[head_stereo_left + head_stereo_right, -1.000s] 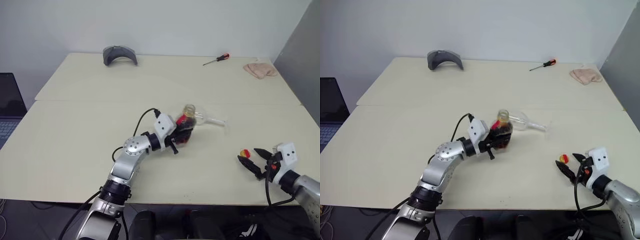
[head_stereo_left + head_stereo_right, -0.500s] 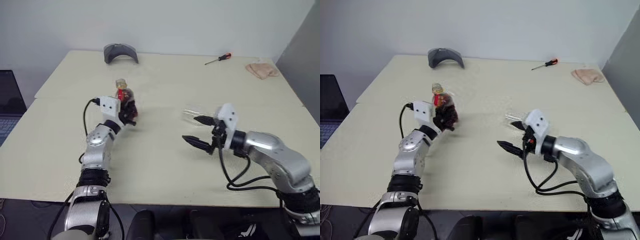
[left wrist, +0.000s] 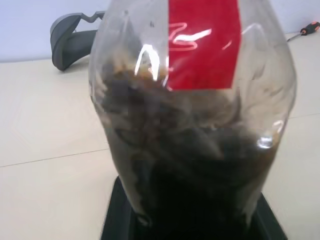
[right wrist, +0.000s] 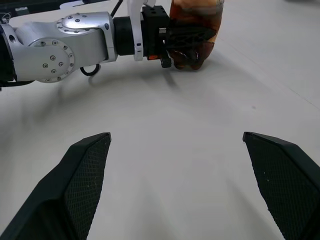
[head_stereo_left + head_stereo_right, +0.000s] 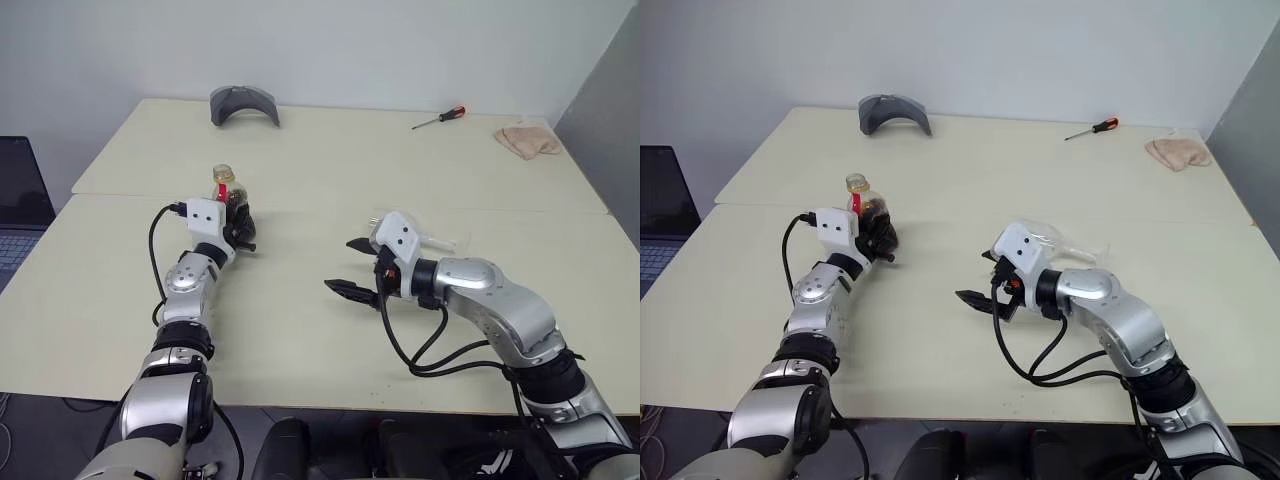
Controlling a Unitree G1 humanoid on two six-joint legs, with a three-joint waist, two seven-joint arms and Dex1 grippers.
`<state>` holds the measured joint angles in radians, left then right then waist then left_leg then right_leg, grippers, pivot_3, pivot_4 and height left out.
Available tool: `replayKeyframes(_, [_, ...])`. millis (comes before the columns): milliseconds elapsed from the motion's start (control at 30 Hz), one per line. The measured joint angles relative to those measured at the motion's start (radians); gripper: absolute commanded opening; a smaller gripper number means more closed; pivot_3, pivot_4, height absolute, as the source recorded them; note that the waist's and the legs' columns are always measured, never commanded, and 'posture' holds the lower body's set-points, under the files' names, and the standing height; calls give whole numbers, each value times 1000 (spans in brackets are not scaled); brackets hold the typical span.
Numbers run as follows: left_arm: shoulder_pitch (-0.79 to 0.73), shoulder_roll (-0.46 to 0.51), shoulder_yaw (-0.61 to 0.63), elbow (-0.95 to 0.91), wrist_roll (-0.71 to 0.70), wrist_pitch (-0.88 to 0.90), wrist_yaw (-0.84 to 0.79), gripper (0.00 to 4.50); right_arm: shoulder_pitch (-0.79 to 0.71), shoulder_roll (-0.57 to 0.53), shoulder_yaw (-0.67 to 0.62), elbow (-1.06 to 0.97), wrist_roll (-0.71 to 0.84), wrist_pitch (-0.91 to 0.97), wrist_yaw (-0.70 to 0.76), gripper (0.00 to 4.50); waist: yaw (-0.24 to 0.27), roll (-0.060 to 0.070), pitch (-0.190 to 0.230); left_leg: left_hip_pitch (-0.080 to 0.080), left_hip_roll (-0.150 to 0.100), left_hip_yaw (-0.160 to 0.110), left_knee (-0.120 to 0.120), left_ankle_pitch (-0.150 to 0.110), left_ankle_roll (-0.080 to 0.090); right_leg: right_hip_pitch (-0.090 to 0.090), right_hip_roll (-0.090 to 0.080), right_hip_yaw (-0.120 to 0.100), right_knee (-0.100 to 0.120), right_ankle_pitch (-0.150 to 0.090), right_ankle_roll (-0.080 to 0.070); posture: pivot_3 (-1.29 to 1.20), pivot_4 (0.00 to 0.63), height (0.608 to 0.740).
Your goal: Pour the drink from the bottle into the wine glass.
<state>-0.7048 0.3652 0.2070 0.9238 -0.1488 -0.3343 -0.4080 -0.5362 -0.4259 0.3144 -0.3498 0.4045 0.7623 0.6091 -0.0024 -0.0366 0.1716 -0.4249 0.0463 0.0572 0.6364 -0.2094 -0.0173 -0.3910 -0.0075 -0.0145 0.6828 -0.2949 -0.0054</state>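
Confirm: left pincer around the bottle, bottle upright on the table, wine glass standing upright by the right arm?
Not quite. In the left eye view the wine glass lies on its side behind the right arm. The rest holds: left pincer around the upright bottle on the table.

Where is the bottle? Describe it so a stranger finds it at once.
On the pale table, look at its left half, where the left gripper holds it upright. The bottle is small, squat, clear plastic, with dark drink and a red band, unlike the colourless glass by the right gripper.
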Motion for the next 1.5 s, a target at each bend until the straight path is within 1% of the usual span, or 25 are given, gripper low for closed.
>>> replayKeyframes(133, [12, -7, 6, 2, -7, -4, 3, 3328, 0, 2, 0, -10, -1, 20, -2, 4500, 0, 0, 0, 0, 0, 0, 2, 0, 0, 0, 0, 0, 0, 0, 0, 0, 150, 740])
replayKeyframes(233, [58, -20, 8, -55, -13, 3, 3, 4311, 0, 3, -1, -37, 1, 34, -6, 4500, -1, 0, 0, 0, 0, 0, 3, 0, 0, 1, 0, 0, 1, 0, 0, 0, 150, 740])
replayKeyframes(267, [88, -24, 9, -101, -19, 10, 4, 4478, 1, 3, -6, -49, 2, 39, -7, 4500, -1, 0, 0, 0, 0, 0, 3, 0, 0, 1, 0, 0, 1, 0, 0, 0, 150, 740])
replayKeyframes(400, [245, -36, 16, -349, -36, 78, 30, 4478, 22, -32, -56, -117, 11, 71, -14, 4500, -1, 0, 0, 0, 0, 0, 3, 0, 0, 1, -1, 0, 1, 0, 0, 0, 150, 740])
replayKeyframes(500, [431, -39, 18, -618, -37, 172, 74, 4478, 94, -110, -120, -185, 2, 81, -34, 4500, -2, 0, 0, 0, 0, 0, 3, -1, 0, 2, -3, 1, 0, 0, 0, 0, 150, 740])
replayKeyframes(633, [596, -38, 20, -864, -48, 303, 99, 4478, 184, -170, -176, -220, -70, 77, -97, 4500, -1, -1, -1, 0, 0, 0, 3, 0, 0, 2, -3, 0, 0, 0, 0, 0, 150, 740])
replayKeyframes(700, [638, -38, 8, -940, -49, 347, 93, 4478, 222, -188, -173, -230, -121, 60, -133, 4500, -1, 0, -1, 1, 0, 0, 3, 0, 0, 2, -2, 0, 0, -1, 3, 0, 150, 740])
replayKeyframes(733, [645, -37, -3, -963, -49, 360, 87, 4478, 239, -204, -163, -236, -159, 37, -150, 4500, 0, -1, -1, 1, -1, 0, 3, 0, 0, 2, -2, 0, 0, -3, 5, 0, 150, 740])
replayKeyframes(800, [657, -33, -41, -1006, -49, 383, 53, 4478, 268, -230, -122, -236, -269, -11, -204, 4500, 1, -1, -1, 1, -1, 1, 3, 0, 0, 2, -2, 1, -1, -3, 5, 0, 150, 740])
replayKeyframes(900, [648, -21, -131, -1057, -60, 426, -33, 4478, 270, -274, 55, -198, -558, -87, -330, 4500, 0, -1, -1, 1, -1, 1, 2, 0, 0, 2, -2, 2, -1, -3, 6, 0, 150, 740])
replayKeyframes(967, [638, -11, -173, -1077, -71, 444, -85, 4478, 261, -277, 148, -145, -722, -114, -385, 4500, 0, -1, -1, 1, 0, 2, 2, 0, 0, 1, -1, 2, -1, -3, 6, 0, 150, 740])
replayKeyframes(1067, [596, 8, -226, -1078, -75, 473, -154, 4478, 208, -237, 268, -40, -968, -117, -446, 4500, -4, -1, -1, 3, 1, 2, 2, 0, 0, 1, 0, 3, 0, -3, 5, 0, 150, 740])
replayKeyframes(1133, [562, 7, -255, -1078, -78, 486, -183, 4478, 184, -174, 321, 32, -1121, -96, -482, 4500, -4, -1, -1, 3, 1, 2, 1, 0, 0, 2, 0, 3, 0, -3, 5, 0, 150, 740])
replayKeyframes(1200, [542, 6, -262, -1078, -80, 496, -196, 4478, 175, -132, 341, 90, -1209, -85, -492, 4500, -3, -1, -1, 3, 0, 2, 1, 0, 0, 2, 0, 3, -1, -3, 5, 0, 150, 740])
replayKeyframes(1300, [527, 4, -264, -1075, -80, 502, -200, 4478, 163, -100, 337, 161, -1286, -88, -503, 4500, -4, -1, -1, 3, 0, 2, 1, 0, 0, 2, 0, 3, -1, -3, 5, 0, 150, 740])
replayKeyframes(1500, [481, -18, -290, -1055, -76, 502, -213, 4478, 109, -23, 325, 338, -1340, -124, -524, 4500, -6, -2, -2, 4, 0, 3, 1, 0, 0, 3, 0, 4, -1, -3, 5, 0, 150, 740])
